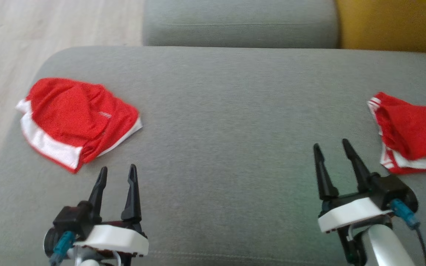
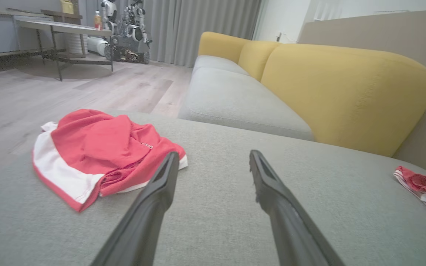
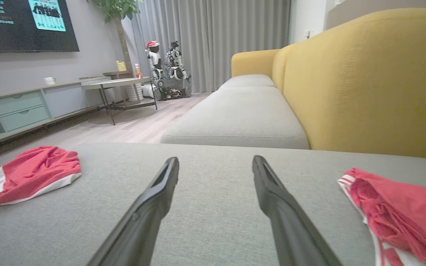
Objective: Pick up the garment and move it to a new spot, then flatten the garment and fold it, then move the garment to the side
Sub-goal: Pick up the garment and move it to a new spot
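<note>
We look down on a wide grey sofa cushion (image 1: 235,129). Two red garments with white trim lie on it, well apart from each other.

The left garment (image 1: 76,118) lies crumpled near the cushion's left edge. It shows a broad white band along its near side and a small white mark on the red cloth. The right garment (image 1: 412,133) lies bunched at the right edge of the head view, with thin white stripes on its side, and part of it is cut off by the frame.

The left pincer (image 1: 118,167) hangs over the cushion just short of the left garment. Its two dark fingers are spread apart with nothing between them, and it does not touch the cloth. The right pincer (image 1: 330,143) is near the right garment, beside it and apart from it, also spread and holding nothing. Bare grey cushion lies between the two pincers.

Beyond the cushion we see a second grey seat (image 1: 239,22) and a yellow backrest (image 2: 346,92). A pale wooden floor (image 1: 50,29) lies to the left. In the left wrist view, a table (image 2: 65,27) and another robot (image 2: 128,33) stand in front of grey curtains (image 2: 198,26) at the far end of the room. The right wrist view shows a dark screen (image 3: 24,22) on the wall.
</note>
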`<state>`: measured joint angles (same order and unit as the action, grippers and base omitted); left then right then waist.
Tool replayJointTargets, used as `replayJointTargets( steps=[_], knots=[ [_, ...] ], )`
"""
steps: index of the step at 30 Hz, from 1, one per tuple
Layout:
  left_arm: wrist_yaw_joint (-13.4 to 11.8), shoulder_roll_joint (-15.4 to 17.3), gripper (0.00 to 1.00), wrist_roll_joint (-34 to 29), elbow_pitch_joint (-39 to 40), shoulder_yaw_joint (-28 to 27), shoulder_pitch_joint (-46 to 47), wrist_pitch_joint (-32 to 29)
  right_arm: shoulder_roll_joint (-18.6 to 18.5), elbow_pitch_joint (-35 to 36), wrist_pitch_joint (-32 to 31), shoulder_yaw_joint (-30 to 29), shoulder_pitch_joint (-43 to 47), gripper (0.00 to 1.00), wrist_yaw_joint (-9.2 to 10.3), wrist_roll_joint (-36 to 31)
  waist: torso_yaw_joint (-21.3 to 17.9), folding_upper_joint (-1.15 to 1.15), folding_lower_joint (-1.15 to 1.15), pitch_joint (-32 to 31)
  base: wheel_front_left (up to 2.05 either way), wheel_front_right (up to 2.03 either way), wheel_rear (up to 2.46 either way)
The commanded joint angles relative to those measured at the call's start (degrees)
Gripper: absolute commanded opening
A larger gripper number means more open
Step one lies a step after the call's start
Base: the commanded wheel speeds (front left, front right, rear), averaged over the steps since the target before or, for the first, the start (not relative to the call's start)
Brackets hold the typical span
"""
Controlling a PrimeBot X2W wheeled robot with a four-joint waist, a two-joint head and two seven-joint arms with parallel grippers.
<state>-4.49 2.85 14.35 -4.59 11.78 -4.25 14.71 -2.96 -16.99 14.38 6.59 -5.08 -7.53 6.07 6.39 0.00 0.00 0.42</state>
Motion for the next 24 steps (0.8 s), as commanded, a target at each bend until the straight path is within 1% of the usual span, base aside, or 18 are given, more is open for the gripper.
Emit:
replayJointTargets(
  steps=[1,6,7,15,19,24],
  knots=[
    [0.05,0.03,1.00,-0.25,2.25,-2.58,3.04,0.29,-0.09,1.50,0.62,2.14,-1.59,1.00,0.04,0.42,2.92,0.00,0.00,0.32,0.00,0.00,0.00],
    [-0.01,0.03,1.00,-0.25,3.02,-4.06,2.81,0.29,-0.83,1.23,0.62,5.05,-2.28,1.00,0.04,1.42,7.77,0.00,0.00,0.41,0.00,0.00,0.00],
    [-0.01,0.03,1.00,-0.25,3.02,-4.06,2.81,0.29,-0.83,1.23,0.62,5.05,-2.28,1.00,0.04,1.42,7.77,0.00,0.00,0.41,0.00,0.00,0.00],
    [0.46,0.03,1.00,-0.48,3.25,-6.14,1.29,0.29,-1.50,0.22,0.62,7.89,-2.45,1.00,0.04,3.09,13.65,0.00,0.00,-0.37,0.00,0.00,0.00],
    [0.75,0.03,1.00,-0.40,2.73,-6.17,0.72,0.29,-1.57,-0.56,0.62,9.24,-2.13,1.00,0.04,3.60,15.50,0.00,0.00,-0.85,0.00,0.00,0.00],
    [0.74,0.03,1.00,-0.47,2.70,-6.20,0.41,0.29,-1.33,-0.94,0.62,9.73,-2.11,1.00,0.04,4.08,16.45,0.00,0.00,-1.33,0.00,0.00,0.00]
  ],
)
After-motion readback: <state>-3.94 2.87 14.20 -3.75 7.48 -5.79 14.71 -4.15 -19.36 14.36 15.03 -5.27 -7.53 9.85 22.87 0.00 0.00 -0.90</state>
